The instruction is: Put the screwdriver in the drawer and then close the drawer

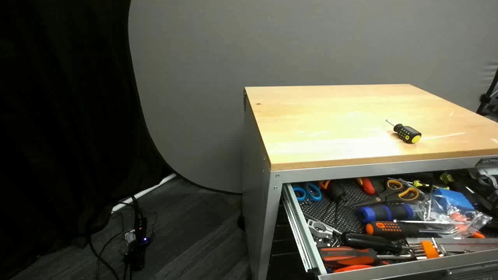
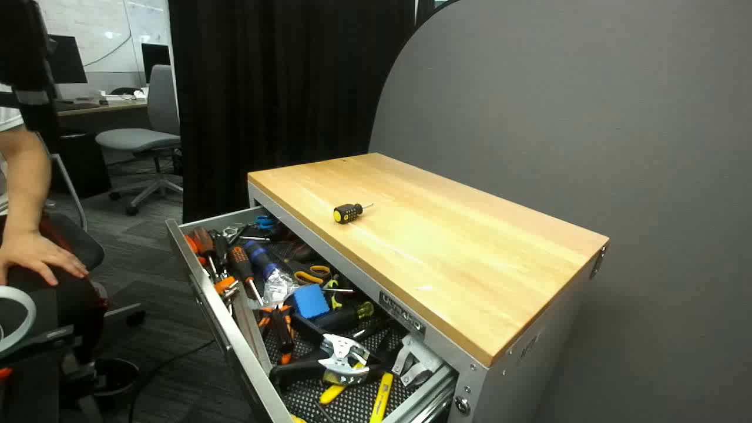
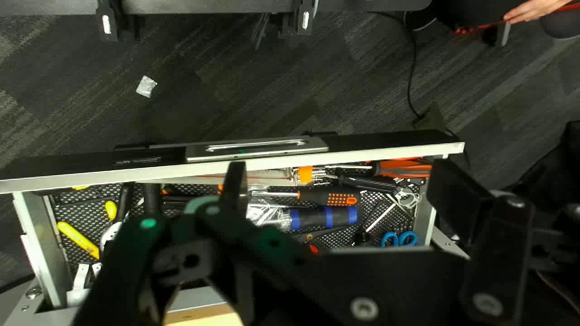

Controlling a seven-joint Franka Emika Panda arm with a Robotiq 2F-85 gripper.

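Stubby screwdriver, blk handle w/ yellow end, lies on its side on the wooden top of the cabinet, nr the edge over the drawer. Shaft points away from that edge in both ext. views. The drawer's pulled out & crowded w/ tools, incl. scissors w/ orange grips, a blue block & a metal clamp nr one end. In wrist view the gripper shows over the drawer, fingers spread wide apart; its ht above the tools is hard to tell. A silver bar handle sits on the drawer's dark front. A small white scrap lies on the carpet; in an ext. view a grey office chair stands well apart from the cabinet.
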